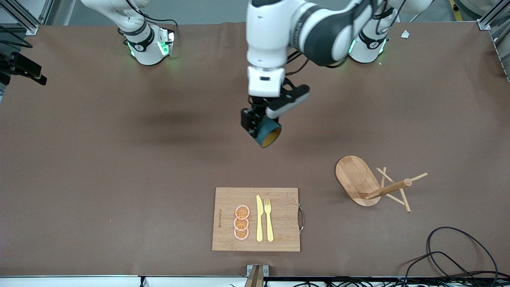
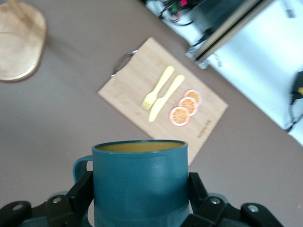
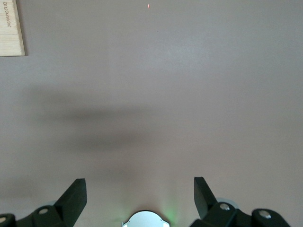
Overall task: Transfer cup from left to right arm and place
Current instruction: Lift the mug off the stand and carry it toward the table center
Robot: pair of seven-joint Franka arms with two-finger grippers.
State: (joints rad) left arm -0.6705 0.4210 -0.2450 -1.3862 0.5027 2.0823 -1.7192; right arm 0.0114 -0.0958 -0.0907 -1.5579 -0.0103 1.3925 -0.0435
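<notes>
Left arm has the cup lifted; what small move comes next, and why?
Probably bring the cup in toward the right tool. The left tool is shut on the cup, holding it tilted in the air over bare table, while the right tool stands open, holding nothing, at the left edge of the front view.

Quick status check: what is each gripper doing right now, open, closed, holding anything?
Left gripper: closed on the cup, in the air over the table's middle.
Right gripper: open, empty, over bare table.

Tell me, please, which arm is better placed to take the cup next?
The right arm, probably. The left gripper is shut on the cup, held in the air over the mid-table, while the right gripper is open and holds nothing, so it can receive the handover.
</notes>
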